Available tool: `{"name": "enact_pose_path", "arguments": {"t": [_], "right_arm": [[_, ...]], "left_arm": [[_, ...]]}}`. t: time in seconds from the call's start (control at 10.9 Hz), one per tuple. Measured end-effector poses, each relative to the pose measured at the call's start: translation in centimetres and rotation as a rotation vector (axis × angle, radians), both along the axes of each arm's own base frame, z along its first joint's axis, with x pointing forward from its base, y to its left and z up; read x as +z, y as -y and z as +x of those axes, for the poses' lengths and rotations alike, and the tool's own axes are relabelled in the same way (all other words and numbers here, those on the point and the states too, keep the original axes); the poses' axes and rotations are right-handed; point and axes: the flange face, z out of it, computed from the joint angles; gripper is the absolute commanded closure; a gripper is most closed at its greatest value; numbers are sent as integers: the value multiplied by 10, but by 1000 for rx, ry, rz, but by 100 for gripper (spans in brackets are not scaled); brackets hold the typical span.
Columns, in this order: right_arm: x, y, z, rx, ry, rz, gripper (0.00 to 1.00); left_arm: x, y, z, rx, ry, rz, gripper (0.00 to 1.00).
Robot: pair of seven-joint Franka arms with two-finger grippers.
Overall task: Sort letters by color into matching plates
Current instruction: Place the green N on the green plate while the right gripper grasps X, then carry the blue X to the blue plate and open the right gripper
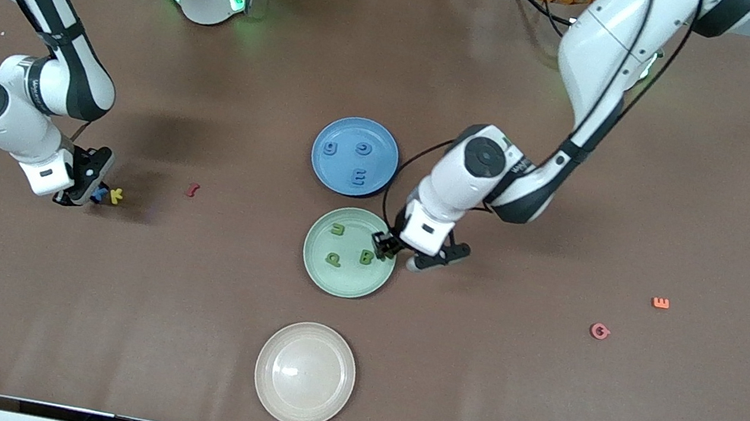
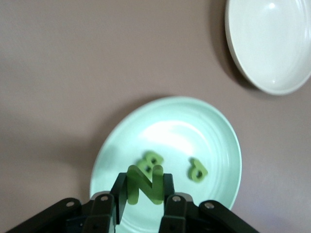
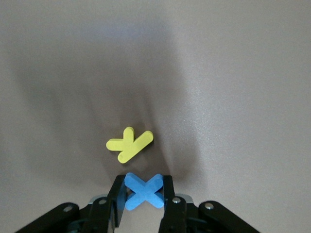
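Letters sorted so far, front view: three blue ones on the blue plate, three green ones on the mint-green plate, cream plate bare, nearest the camera. Left gripper over the green plate's rim on the left arm's side; right gripper low at the table toward the right arm's end, beside the yellow K; red letter near it; orange E and pink G toward the left arm's end. Left wrist view: fingers clamped on a green N, upright, directly above the mint-green plate with two green letters below, so likely just a release needed. Right wrist view: fingers pressed against a blue X, yellow K just beside it; blue plate well apart toward the table's middle, the direction the carry probably takes.
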Motion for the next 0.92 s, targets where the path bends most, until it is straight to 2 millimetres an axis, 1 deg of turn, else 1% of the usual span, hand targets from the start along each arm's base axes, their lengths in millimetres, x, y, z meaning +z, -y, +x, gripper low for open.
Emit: {"name": "enact_pose_path", "arguments": {"t": [0.18,0.28,0.37,0.46,0.55,0.64,0.74,0.83,0.92], "right_arm": [[1,1,0,-1,-10,-2,100],[4,1,2,0,-22,-8,100],[14,0,4,4,-36,-18,100],[26,-2,5,2,-55,-27,100],[38,-6,5,-9,-75,-27,100],[48,-13,5,-23,-95,-18,100],[57,-23,5,-37,-111,-3,100],[63,-33,5,-56,-124,2,100],[67,-43,4,-85,-138,-1,100]], "left_arm": [[4,34,-22,6,34,22,100],[5,45,-30,2,45,27,100],[0,48,-33,-1,44,34,93],[-9,47,-32,0,38,42,64],[-17,45,-30,4,33,50,39],[-23,44,-29,6,30,56,19],[-27,44,-28,5,30,58,7],[-27,45,-29,-11,40,67,0],[-27,46,-29,-29,53,78,0]]}}
